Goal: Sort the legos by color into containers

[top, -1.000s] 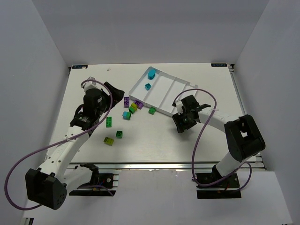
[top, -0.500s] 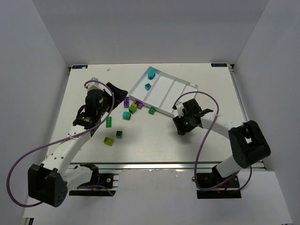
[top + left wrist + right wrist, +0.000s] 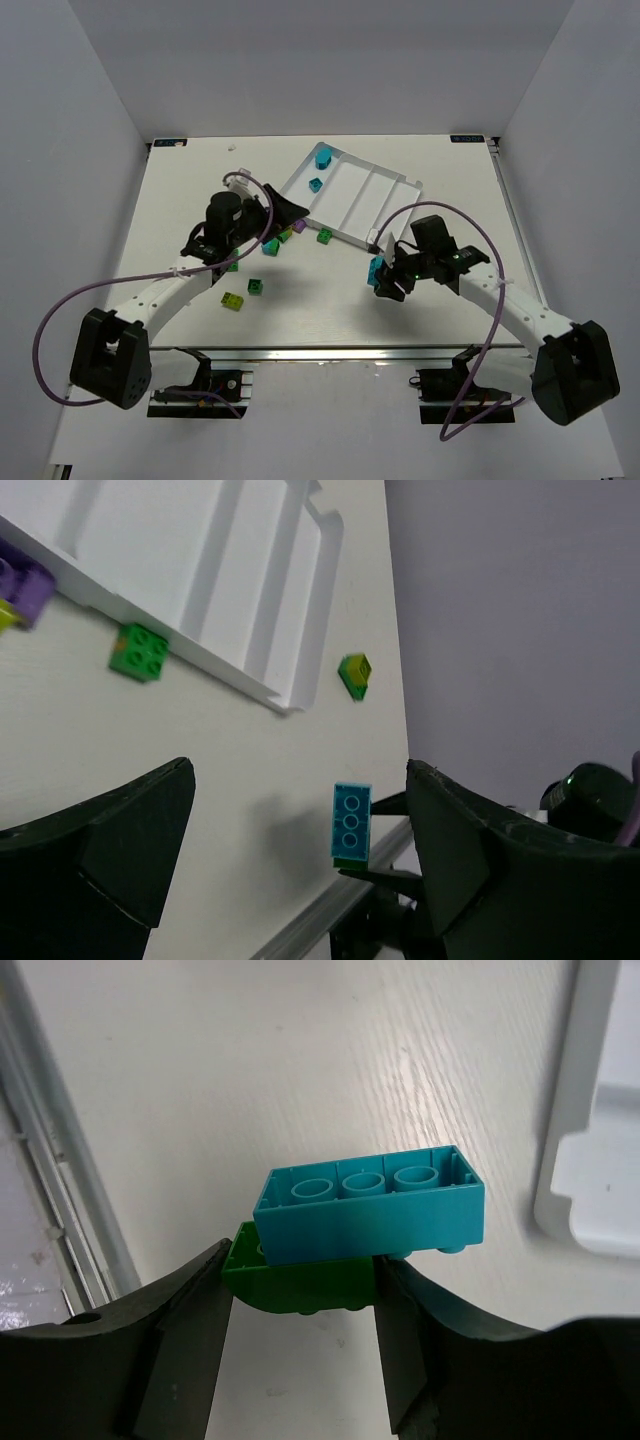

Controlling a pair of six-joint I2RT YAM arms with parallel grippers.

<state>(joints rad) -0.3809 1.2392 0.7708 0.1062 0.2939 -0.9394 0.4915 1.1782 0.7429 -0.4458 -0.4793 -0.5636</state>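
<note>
Right pincer [image 3: 302,1295] pinches a green brick [image 3: 290,1275] stacked under a cyan brick [image 3: 370,1210]; left pincer [image 3: 300,840] spread wide.

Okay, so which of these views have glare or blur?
Right wrist: the cyan brick and the green brick under it are sharp; the table has a bright sheen and the tray is nearly washed out. Left wrist: the purple brick at the edge is smeared, the near fingers dark and soft. Top external: even light, faint shadows.
</note>
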